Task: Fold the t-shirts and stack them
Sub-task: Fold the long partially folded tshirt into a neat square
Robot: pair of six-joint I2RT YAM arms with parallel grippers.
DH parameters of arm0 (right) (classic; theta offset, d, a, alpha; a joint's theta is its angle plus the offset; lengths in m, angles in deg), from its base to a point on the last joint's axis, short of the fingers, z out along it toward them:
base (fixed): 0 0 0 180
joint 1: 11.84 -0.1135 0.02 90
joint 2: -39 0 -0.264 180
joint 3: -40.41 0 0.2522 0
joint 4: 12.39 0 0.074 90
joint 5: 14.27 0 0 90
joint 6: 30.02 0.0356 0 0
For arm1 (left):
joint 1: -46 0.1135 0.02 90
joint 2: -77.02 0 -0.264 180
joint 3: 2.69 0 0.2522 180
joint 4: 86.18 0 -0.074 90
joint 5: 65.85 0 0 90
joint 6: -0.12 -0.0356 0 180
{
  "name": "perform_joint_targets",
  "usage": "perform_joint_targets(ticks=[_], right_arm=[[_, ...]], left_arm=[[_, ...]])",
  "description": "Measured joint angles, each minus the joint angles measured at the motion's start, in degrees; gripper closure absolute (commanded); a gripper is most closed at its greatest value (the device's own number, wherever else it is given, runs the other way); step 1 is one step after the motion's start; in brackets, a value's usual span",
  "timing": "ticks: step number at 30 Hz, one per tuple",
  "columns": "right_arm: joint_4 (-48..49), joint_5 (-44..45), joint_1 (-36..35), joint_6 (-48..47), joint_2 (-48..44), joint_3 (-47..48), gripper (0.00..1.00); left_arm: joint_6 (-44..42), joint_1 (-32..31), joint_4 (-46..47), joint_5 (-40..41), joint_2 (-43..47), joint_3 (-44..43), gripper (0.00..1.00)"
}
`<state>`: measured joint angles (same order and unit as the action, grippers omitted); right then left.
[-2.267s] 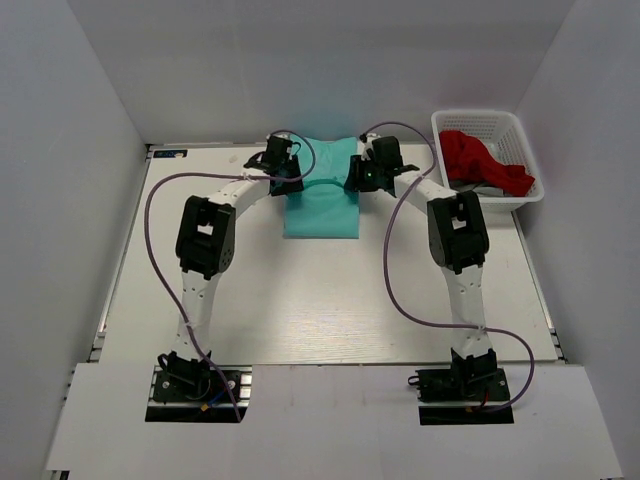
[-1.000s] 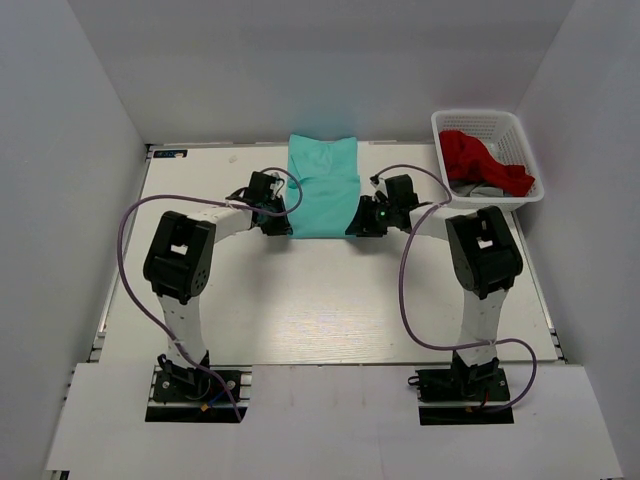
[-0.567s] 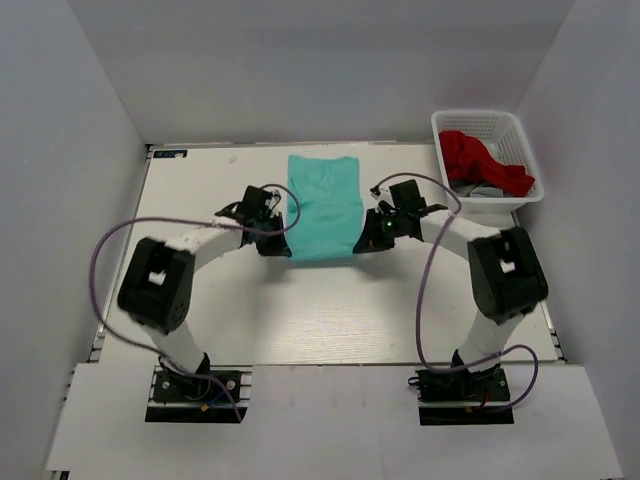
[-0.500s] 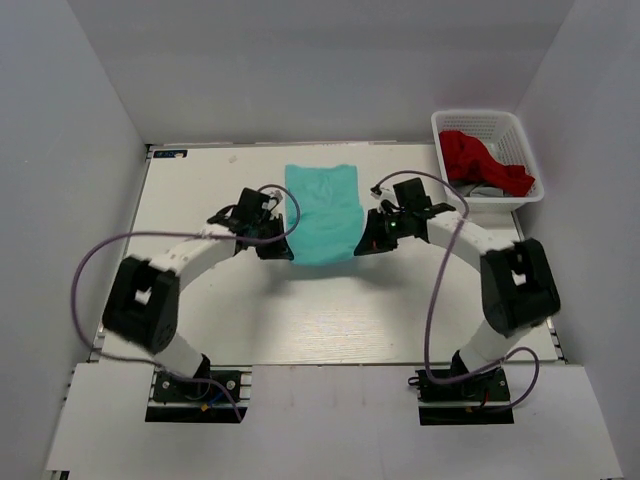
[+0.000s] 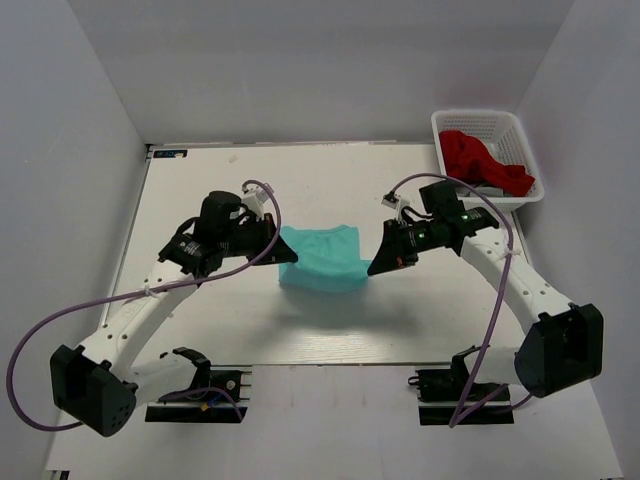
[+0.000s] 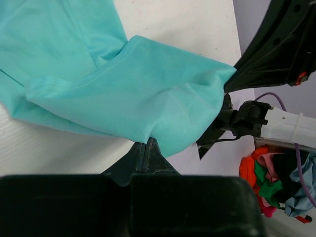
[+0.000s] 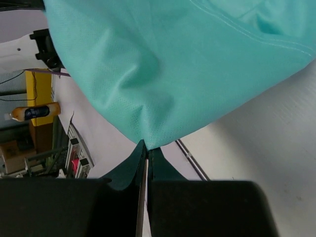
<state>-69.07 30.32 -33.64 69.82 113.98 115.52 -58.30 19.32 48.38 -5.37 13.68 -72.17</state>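
Observation:
The teal-green t-shirt (image 5: 322, 258) hangs stretched between my two grippers above the middle of the table, its lower part draping down. My left gripper (image 5: 285, 255) is shut on its left corner; in the left wrist view the cloth (image 6: 143, 94) runs into the closed gripper (image 6: 146, 143). My right gripper (image 5: 374, 266) is shut on the right corner, and the right wrist view shows teal fabric (image 7: 163, 64) pinched at the gripper (image 7: 147, 144). The red t-shirt (image 5: 478, 160) lies crumpled in the white basket.
The white lattice basket (image 5: 512, 136) stands at the back right corner of the table. White walls close the table on the left, back and right. Purple cables loop beside both arms.
Both grippers closed on the near corners of the teal-green t-shirt, lifted it and drew it toward the near side. The shirt no longer lies flat at the back.

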Motion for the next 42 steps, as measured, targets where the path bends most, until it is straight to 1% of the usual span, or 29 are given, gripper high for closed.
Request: perform_joint_targets(ticks=[4, 7, 15, 26, 29, 32, 33, 34, 36, 37, 39, 40, 42], right_arm=[[-0.33, -1.99, 1.18, 0.04, 0.35, 1.18, 1.0], [0.46, -3.43, 2.49, 0.52, 2.69, 2.12, 1.0], [7.32, -11.43, 5.09, 3.61, 14.58, 4.66, 1.0], [14.73, -16.17, 6.71, 6.78, 34.12, 19.17, 1.0], [16.28, -16.46, 7.37, 8.15, 39.17, 22.71, 1.0], [17.81, -16.24, 7.93, 9.22, 45.62, 28.24, 1.0], [18.43, -16.0, 8.09, 9.42, 47.54, 29.77, 1.0], [19.41, -15.74, 8.22, 9.9, 49.66, 31.78, 0.86], [21.66, -14.34, 8.37, 11.3, 53.88, 35.78, 0.45], [21.99, -13.49, 8.48, 11.65, 56.72, 39.47, 0.1], [22.99, -11.87, 8.68, 11.3, 62.31, 47.84, 0.1], [23.3, -10.95, 8.76, 10.91, 64.63, 51.76, 0.1], [23.39, -8.48, 8.79, 10.45, 65.72, 54.34, 0.1]], left_arm=[[1.25, 0.13, 0.11, 1.95, -0.11, 0.0, 1.0], [3.08, 0.63, 0.66, 5.35, -1.11, -0.02, 1.0], [7.1, 1.03, 1.29, 15.43, -10.75, -1.86, 1.0], [10.45, 4.57, 3.3, 25.88, -24.59, -9.68, 1.0], [10.97, 6.05, 4.2, 26.97, -28.74, -11.98, 1.0], [11.32, 7.28, 6.27, 27.32, -33.66, -14.21, 1.0], [11.34, 7.69, 7.26, 27.47, -35.41, -14.75, 0.92], [11.3, 8.0, 8.11, 27.61, -36.96, -15.32, 0.78], [10.75, 8.7, 9.99, 27.82, -40.48, -17.07, 0.5], [10.51, 9.14, 10.88, 27.89, -42.32, -18.23, 0.3], [10.54, 10.16, 11.89, 27.93, -45.51, -21.16, 0.09], [10.08, 10.54, 12.63, 27.85, -46.56, -22.25, 0.0], [9.53, 11.21, 13.84, 27.52, -47.15, -23.3, 0.0]])
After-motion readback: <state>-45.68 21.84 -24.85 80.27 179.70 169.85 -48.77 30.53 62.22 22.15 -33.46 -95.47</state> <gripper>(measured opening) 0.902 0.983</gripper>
